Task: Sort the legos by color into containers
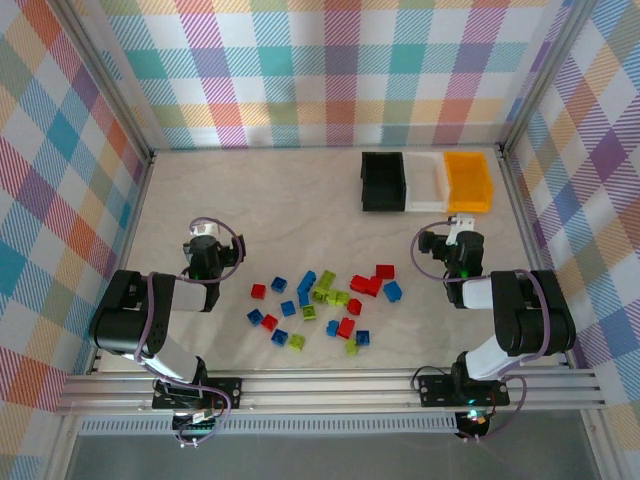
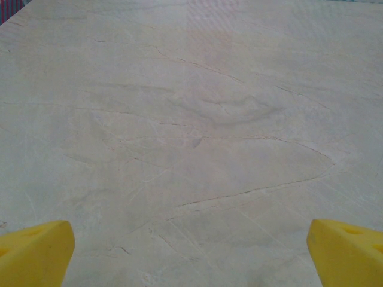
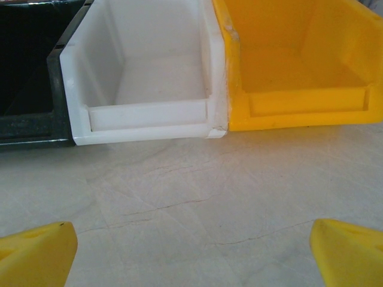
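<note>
Several red, blue and yellow-green legos (image 1: 322, 300) lie scattered on the table between the two arms. Three containers stand in a row at the back right: black (image 1: 383, 181), white (image 1: 426, 181) and orange-yellow (image 1: 468, 180). All three look empty. My left gripper (image 1: 204, 237) hangs left of the pile, open over bare table (image 2: 191, 149), its yellow fingertips (image 2: 33, 254) wide apart. My right gripper (image 1: 460, 228) is open just in front of the white container (image 3: 143, 78) and the orange-yellow one (image 3: 299, 66), with nothing between its fingertips (image 3: 350, 251). The black container (image 3: 27, 72) is at the left end of the row.
Checked walls and a metal frame enclose the table on three sides. A metal rail (image 1: 330, 390) runs along the near edge by the arm bases. Bare table lies behind the left gripper and left of the containers.
</note>
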